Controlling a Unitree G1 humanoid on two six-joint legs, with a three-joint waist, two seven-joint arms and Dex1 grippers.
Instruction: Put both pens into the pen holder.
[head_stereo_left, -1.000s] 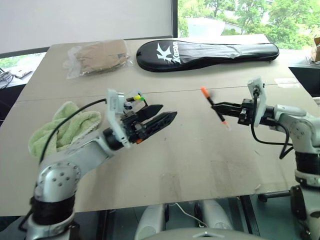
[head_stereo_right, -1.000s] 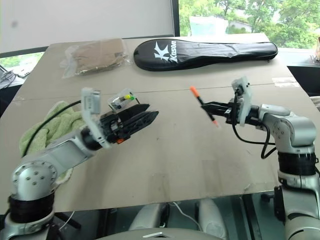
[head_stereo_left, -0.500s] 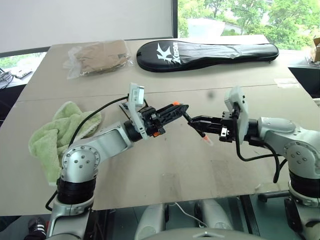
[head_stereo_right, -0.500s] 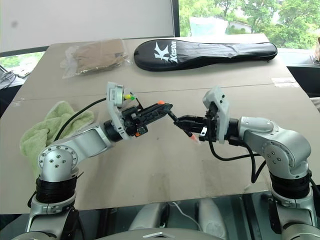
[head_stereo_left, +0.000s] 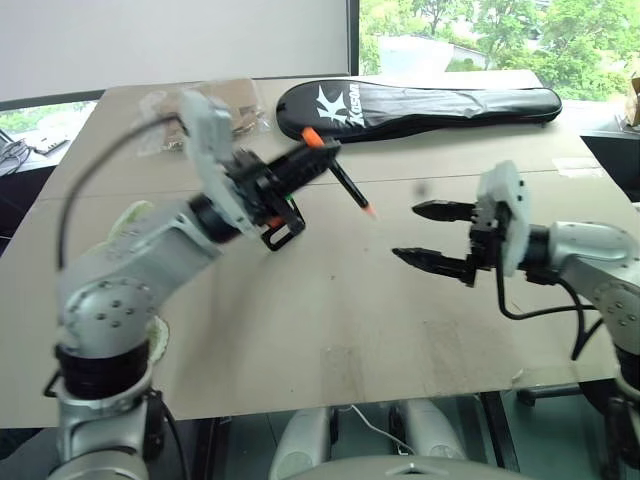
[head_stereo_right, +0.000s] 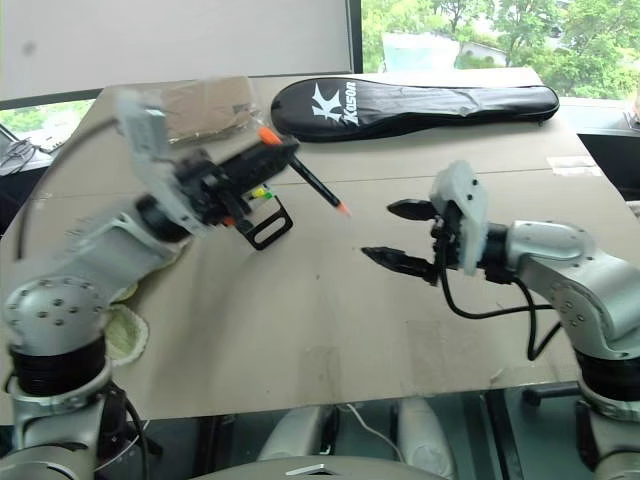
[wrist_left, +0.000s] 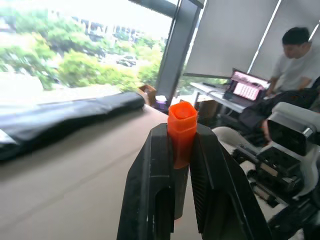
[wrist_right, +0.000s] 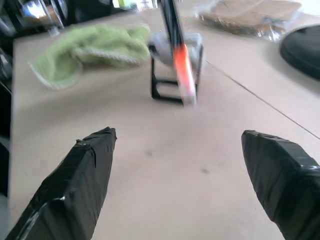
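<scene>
The orange-capped pen (head_stereo_left: 338, 175) has passed from the right gripper (head_stereo_left: 428, 232), now wide open and empty, to the left gripper (head_stereo_left: 318, 152), which pinches it tight by the cap, up over the table (head_stereo_left: 330, 330). The pen holder (head_stereo_right: 262, 215) sits near the table's left side, just under that arm, so the drop comes next.

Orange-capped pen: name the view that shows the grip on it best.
Left wrist view: the orange-capped pen sits clamped between the left end effector fingers. The eye views show its whole length raised above the table; the right wrist view blurs it.
</scene>
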